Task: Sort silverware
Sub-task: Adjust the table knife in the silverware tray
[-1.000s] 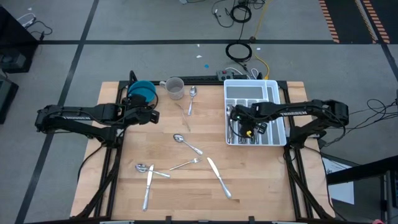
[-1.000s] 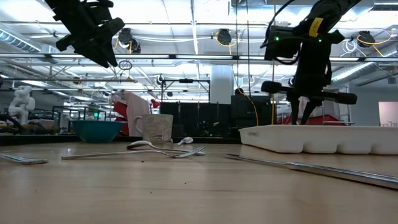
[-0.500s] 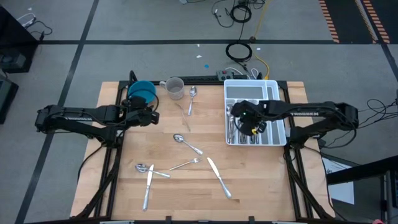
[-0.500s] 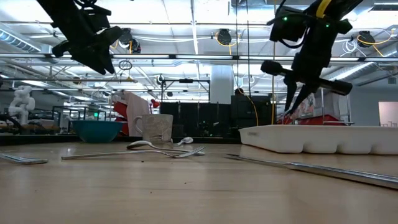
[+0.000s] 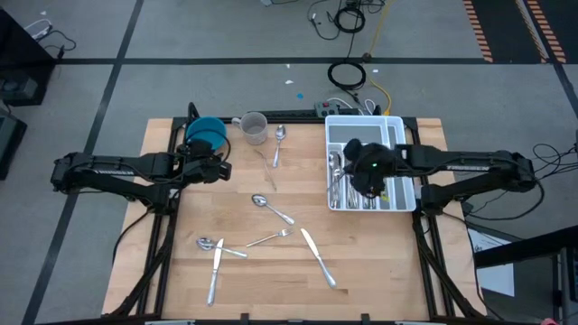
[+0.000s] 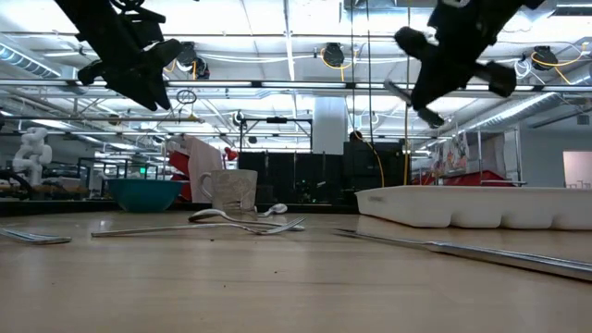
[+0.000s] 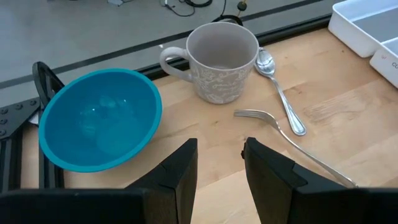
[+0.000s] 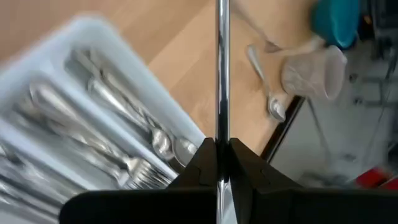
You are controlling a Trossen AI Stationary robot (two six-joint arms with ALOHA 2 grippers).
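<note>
My right gripper [image 5: 354, 155] hangs over the white tray [image 5: 397, 126], shut on a slim piece of silverware [image 8: 222, 74]; which kind it is does not show. More silverware [image 8: 118, 118] lies in the tray's compartments. On the wood lie a spoon [image 5: 279, 143] and a fork [image 5: 268, 170] by the mug, a spoon [image 5: 271, 208], a fork [image 5: 271, 238], a knife [image 5: 318, 257], and a knife over a spoon [image 5: 215, 257]. My left gripper [image 5: 219, 167] waits open, raised beside the blue bowl [image 5: 206, 134]. My right gripper pinches the slim silver shaft [image 8: 222, 134] between its two fingers [image 8: 202, 163]. The shaft runs along the fingers and sticks out straight ahead past their tips. It is lifted clear, above the tray; the end behind the fingers is hidden by the gripper.
A patterned mug [image 7: 221, 62] stands beside the blue bowl [image 7: 99, 118] at the far edge, with a spoon [image 7: 280, 87] and a fork [image 7: 292, 143] close by it. The tray's rim [image 6: 462, 199] rises along the table's right side. Bare wood lies at the middle and near right.
My right gripper has risen out of the tray and tipped from pointing down toward level, its fingers now pointing to the table's near left. The right arm has stretched out. My left gripper has kept almost still.
</note>
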